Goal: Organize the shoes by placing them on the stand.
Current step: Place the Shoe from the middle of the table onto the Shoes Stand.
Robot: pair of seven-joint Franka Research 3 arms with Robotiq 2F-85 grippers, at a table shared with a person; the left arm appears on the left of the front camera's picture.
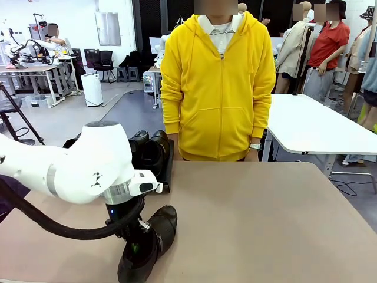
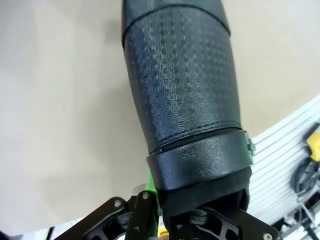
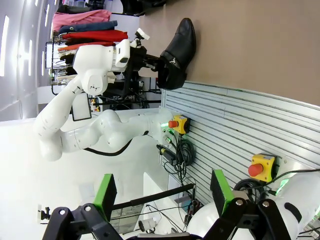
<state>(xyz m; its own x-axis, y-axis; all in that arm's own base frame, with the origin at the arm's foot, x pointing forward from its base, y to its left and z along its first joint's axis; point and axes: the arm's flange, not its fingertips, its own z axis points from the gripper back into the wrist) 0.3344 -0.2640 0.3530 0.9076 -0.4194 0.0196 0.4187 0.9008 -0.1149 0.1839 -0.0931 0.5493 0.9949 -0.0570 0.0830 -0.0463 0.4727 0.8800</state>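
One black shoe lies near the table's front edge, toe pointing away. My left gripper is shut on its tongue. In the left wrist view the shoe's textured upper runs away from the left gripper, which clamps the tongue, green pad against it. Two more black shoes stand side by side on the black stand at the far left of the table. My right gripper is open, off the table, with nothing between its green pads; from there the held shoe shows at the table edge.
A person in a yellow hoodie stands at the far side, hands down. The brown tabletop stretches bare to the right. A white table stands behind on the right. A slatted metal panel with red stop buttons sits below the table edge.
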